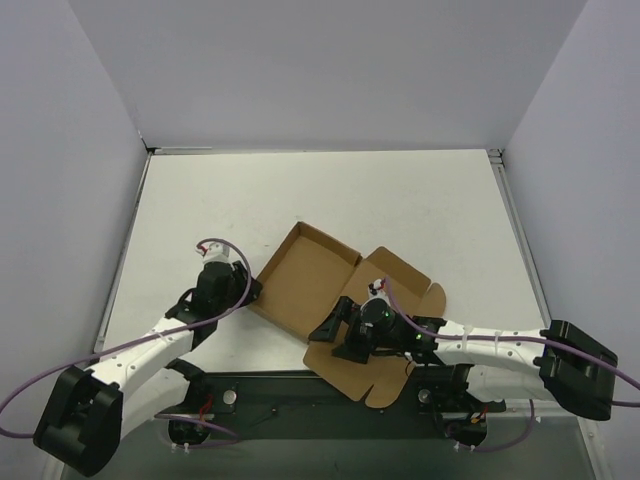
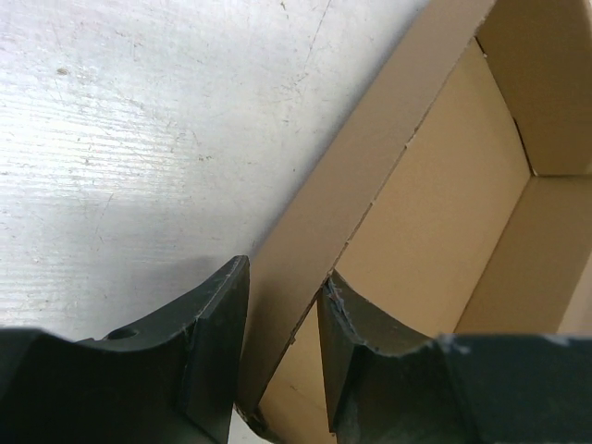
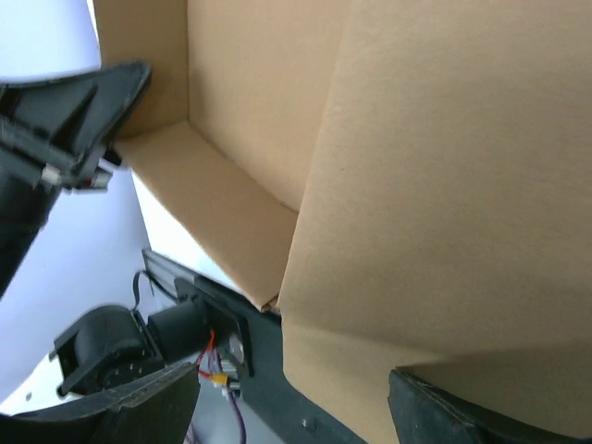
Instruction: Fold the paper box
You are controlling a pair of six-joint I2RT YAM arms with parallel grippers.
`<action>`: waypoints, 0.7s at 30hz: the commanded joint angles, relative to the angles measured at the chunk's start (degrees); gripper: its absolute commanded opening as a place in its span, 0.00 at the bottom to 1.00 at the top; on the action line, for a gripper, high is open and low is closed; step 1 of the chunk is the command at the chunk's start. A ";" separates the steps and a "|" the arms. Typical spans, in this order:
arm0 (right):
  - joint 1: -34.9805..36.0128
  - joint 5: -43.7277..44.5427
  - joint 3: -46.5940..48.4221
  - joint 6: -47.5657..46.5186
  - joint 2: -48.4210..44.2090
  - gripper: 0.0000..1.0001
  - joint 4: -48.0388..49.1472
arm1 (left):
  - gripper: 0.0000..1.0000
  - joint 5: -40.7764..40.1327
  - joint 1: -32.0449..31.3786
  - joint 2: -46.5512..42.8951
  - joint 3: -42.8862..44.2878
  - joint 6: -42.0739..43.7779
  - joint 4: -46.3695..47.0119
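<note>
The paper box (image 1: 305, 280) is a brown cardboard sheet, partly folded, lying in the middle of the table with its left tray walls raised. A flat flap (image 1: 375, 370) reaches toward the near edge. My left gripper (image 1: 250, 290) straddles the box's left side wall (image 2: 305, 240). One finger (image 2: 213, 342) presses the wall's outside and the other (image 2: 361, 361) its inside, shut on it. My right gripper (image 1: 338, 335) hovers over the near flap (image 3: 444, 166). Its jaws stand wide open (image 3: 296, 412) with cardboard between them, untouched.
A black mounting rail (image 1: 300, 390) with arm bases and cables runs along the near edge, partly under the box's flap. Grey walls enclose the white table (image 1: 400, 200) on three sides. The left arm's black body (image 3: 55, 139) shows in the right wrist view.
</note>
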 commanded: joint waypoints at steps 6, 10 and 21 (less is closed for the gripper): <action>-10.68 8.84 3.05 -15.07 0.27 0.84 -7.47 | 0.52 6.07 -0.37 -7.18 1.51 0.87 -7.96; -12.87 13.17 8.33 -26.03 0.97 0.84 -14.60 | 0.65 10.80 -0.37 -9.11 3.89 2.02 -10.70; -25.28 6.67 22.11 -50.92 11.68 0.83 -18.64 | 0.84 6.51 -0.11 -9.90 10.65 6.94 -20.71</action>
